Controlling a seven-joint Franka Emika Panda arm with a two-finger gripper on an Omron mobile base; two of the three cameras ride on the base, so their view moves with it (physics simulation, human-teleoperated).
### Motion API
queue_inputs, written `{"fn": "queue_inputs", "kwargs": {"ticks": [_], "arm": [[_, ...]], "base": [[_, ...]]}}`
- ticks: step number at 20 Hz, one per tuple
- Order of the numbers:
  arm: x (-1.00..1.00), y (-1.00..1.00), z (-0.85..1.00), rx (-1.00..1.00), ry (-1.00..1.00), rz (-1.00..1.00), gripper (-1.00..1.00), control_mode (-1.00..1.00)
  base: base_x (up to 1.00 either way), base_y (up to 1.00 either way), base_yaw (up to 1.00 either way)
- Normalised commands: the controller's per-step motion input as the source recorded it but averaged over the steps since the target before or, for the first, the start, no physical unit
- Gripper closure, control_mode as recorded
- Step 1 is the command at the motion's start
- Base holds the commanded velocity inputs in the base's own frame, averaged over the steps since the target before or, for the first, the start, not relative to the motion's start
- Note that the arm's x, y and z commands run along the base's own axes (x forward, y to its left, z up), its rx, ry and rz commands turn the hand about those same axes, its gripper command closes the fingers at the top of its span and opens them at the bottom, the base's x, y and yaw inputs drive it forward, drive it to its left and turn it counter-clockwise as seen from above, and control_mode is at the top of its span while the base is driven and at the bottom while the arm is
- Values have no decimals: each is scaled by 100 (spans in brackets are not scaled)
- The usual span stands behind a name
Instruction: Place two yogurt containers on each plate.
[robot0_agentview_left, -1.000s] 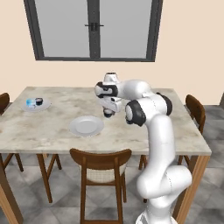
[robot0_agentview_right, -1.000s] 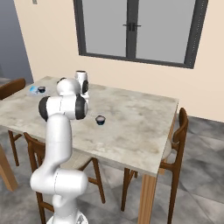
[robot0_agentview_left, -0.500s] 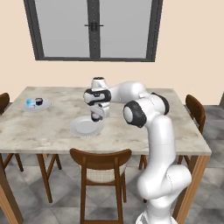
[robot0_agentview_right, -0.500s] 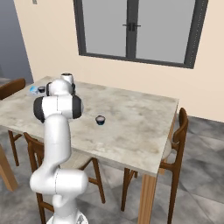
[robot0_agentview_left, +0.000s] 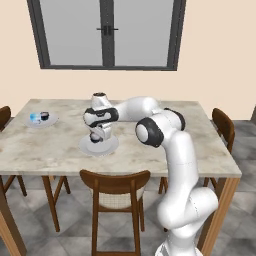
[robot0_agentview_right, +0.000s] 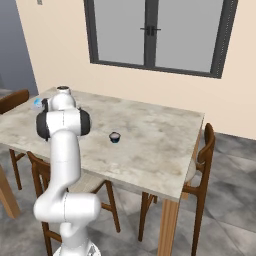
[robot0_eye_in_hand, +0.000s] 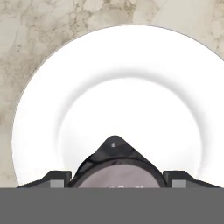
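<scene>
Swinging left and down since a moment ago, the gripper (robot0_agentview_left: 97, 141) is now hanging low over the near plate (robot0_agentview_left: 111, 147), where earlier it was off to that plate's right. Its jaws are closing on a yogurt container (robot0_eye_in_hand: 114, 175), a dark cup with a pale top, held above the middle of the plate. Another yogurt container (robot0_agentview_right: 115, 136) is sitting alone on the marble table (robot0_agentview_right: 155, 145), well apart, and the far plate (robot0_agentview_left: 35, 122) is carrying one more near the table's left end.
</scene>
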Motion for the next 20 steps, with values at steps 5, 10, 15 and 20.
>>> {"fn": "queue_inputs", "kwargs": {"ticks": [5, 10, 15, 20], "arm": [[3, 35, -17, 8, 0, 0, 100, -100], [-4, 12, -10, 9, 1, 0, -100, -100], [-18, -2, -2, 3, 0, 0, -100, -100], [-13, -8, 0, 0, -2, 0, -100, -100]], "base": [[0, 0, 0], [0, 0, 0], [0, 0, 0], [0, 0, 0]]}}
